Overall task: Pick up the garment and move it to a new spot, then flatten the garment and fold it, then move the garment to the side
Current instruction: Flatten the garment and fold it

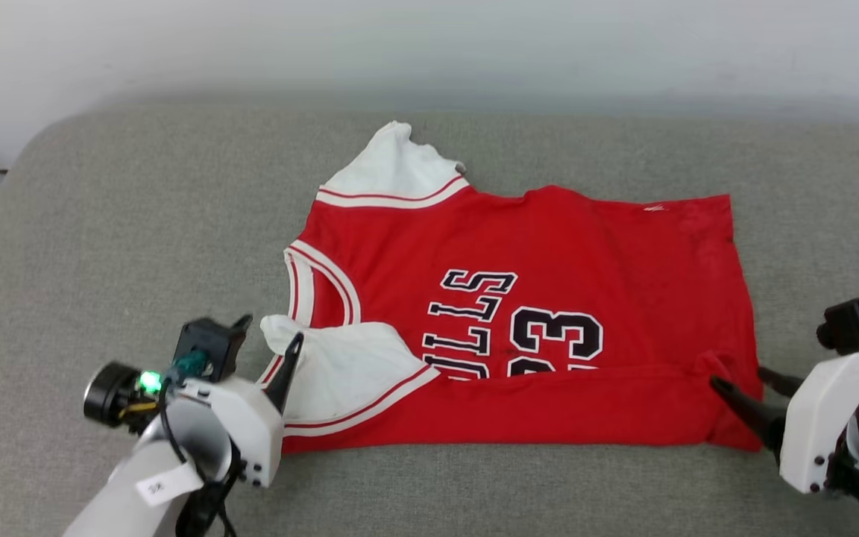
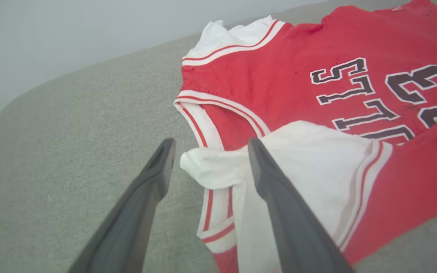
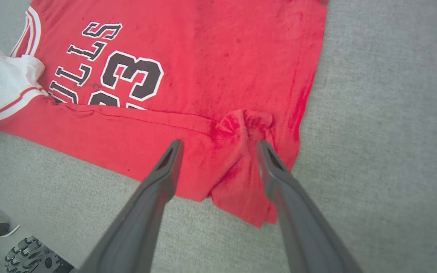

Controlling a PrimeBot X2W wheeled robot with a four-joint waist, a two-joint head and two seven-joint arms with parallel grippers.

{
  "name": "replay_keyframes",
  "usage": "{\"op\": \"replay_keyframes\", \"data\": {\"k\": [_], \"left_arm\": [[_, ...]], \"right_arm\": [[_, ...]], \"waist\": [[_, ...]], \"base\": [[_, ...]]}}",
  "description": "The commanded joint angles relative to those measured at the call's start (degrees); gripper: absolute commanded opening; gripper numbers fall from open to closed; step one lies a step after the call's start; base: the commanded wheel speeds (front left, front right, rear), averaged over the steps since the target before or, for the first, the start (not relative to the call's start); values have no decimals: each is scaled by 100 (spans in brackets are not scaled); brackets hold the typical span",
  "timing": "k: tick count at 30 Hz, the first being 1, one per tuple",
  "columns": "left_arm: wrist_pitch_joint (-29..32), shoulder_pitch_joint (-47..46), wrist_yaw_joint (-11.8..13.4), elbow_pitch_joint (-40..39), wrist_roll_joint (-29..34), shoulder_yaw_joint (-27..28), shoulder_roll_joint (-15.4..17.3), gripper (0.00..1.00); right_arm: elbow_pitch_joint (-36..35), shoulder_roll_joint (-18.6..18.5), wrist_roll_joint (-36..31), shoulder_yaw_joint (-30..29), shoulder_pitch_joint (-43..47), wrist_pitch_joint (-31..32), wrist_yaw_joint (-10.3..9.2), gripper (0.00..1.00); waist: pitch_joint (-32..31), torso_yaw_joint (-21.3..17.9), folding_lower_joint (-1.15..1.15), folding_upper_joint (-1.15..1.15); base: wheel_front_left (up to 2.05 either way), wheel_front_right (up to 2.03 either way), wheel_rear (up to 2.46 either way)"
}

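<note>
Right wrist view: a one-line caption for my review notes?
Open right hand over a bunched corner of the red jersey, near edge folded onto the lettering, on a grey fabric surface.

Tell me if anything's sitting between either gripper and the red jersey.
Nothing visible. The open left gripper straddles the jersey's white sleeve, and the open right gripper straddles its bunched red corner.

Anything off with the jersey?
Yes: on the jersey, the folded-up corner is bunched into a pucker at the open right gripper, and the near white sleeve has a scrunched tip.
</note>
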Motion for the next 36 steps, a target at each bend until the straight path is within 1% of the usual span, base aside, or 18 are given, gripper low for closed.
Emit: {"op": "replay_keyframes", "data": {"k": [1,7,10,13,17,22,24,26,30,34,35,36], "left_arm": [[105,242,121,-178,-88,66,65,100],[672,1061,644,-1149,-421,223,228,100],[1086,1398,900,-1556,-546,231,320,100],[1382,1661,1185,-1866,-609,248,345,100],[1688,1807,1434,-2047,-544,207,441,100],[1742,1766,1714,-1938,-349,250,527,100],[1691,1704,1781,-1841,-291,269,539,100],[1698,1687,1797,-1750,-324,274,502,100],[1723,1636,1739,-1600,-396,271,440,100],[1990,1643,1642,-1403,-510,117,375,100],[2103,1673,1576,-1349,-567,57,341,89],[2220,1698,1507,-1302,-622,-13,320,41]], "right_arm": [[-102,47,-87,-22,159,44,-4,100],[-499,311,-574,-303,561,376,-4,100],[-717,461,-774,-460,710,590,-4,100],[-899,615,-892,-565,809,752,-4,100],[-1089,735,-1034,-624,873,888,-4,100],[-1233,833,-1111,-662,878,940,-4,100],[-1266,840,-1105,-673,843,926,-4,100],[-1268,834,-1117,-680,813,916,-4,100],[-1302,826,-1139,-699,763,875,-4,100],[-1321,837,-1183,-708,716,839,-4,100],[-1314,838,-1194,-708,698,821,-4,100],[-1300,838,-1206,-705,672,814,-4,100]], "waist": [[-130,-63,1,0],[-233,-130,1,0],[-241,-165,1,0],[-204,-210,1,0],[-103,-276,1,0],[51,-348,1,0],[131,-379,1,0],[202,-406,1,0],[362,-445,1,0],[497,-456,1,0],[515,-453,1,0],[524,-447,1,0]], "base": [[0,0,0],[0,0,0],[0,0,0],[0,0,0],[0,0,0],[0,0,0],[0,0,0],[0,0,0],[0,0,0],[0,0,0],[0,0,0],[0,0,0]]}}
